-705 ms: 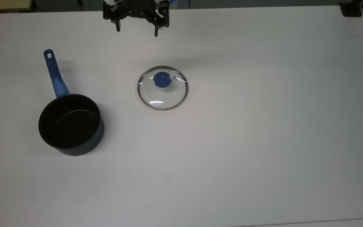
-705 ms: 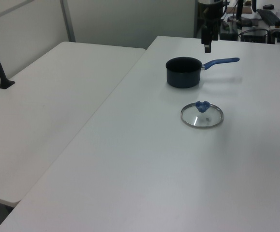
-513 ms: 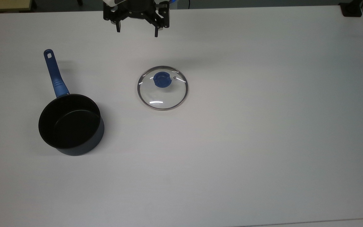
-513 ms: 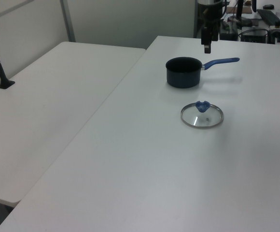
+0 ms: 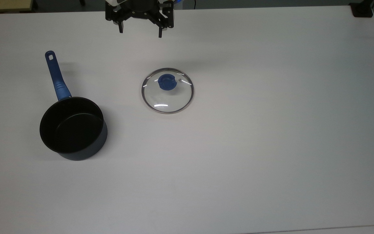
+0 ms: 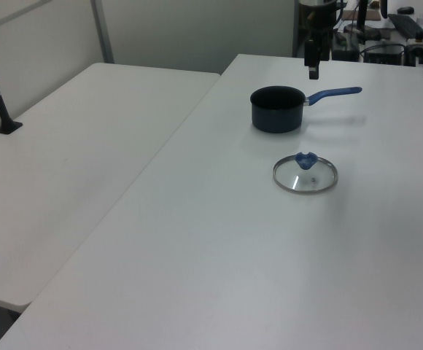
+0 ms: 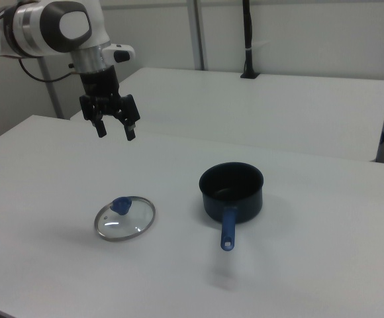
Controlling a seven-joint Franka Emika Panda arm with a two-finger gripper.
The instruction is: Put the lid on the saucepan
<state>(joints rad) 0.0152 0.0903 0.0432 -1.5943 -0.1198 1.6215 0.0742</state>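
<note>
Nothing on the table has shifted since 0.7 s ago: saucepan and lid sit where they were. The gripper [image 5: 140, 32] has not moved either; in the left view it looks unchanged.

Gripper: fingers spread wide apart, nothing between them, touching nothing. It hangs well above the table [image 5: 271, 130], fingers pointing down. In the top view it sits at 12 o'clock of the frame, roughly 11 o'clock of the lid. In the right view the gripper [image 7: 116, 130] is raised above the table at about 11 o'clock of the lid, with the white arm [image 7: 53, 26] running off toward the right view's upper left.

Counts, going left to right in the top view:
- One saucepan [image 5: 73, 128], empty, black inside, upright on the table, at about 8 o'clock of the lid and well apart from it. Its blue handle [image 5: 56, 78] points to about 11 o'clock from the pan body, with a hole at its far end.
- One lid [image 5: 167, 90], clear glass with a metal rim, lying flat on the table, knob up. One blue knob [image 5: 167, 82] on it.
- One gripper, two fingers.

Left view: saucepan [image 6: 277, 109] with the handle toward 3 o'clock; lid [image 6: 305, 175] nearer the camera, at about 5 o'clock of the pan. A second white table [image 6: 66, 175] stands alongside at the left view's left.

Right view: lid [image 7: 125, 218] at 9 o'clock of the saucepan [image 7: 232, 192]; the handle points to 6 o'clock.
</note>
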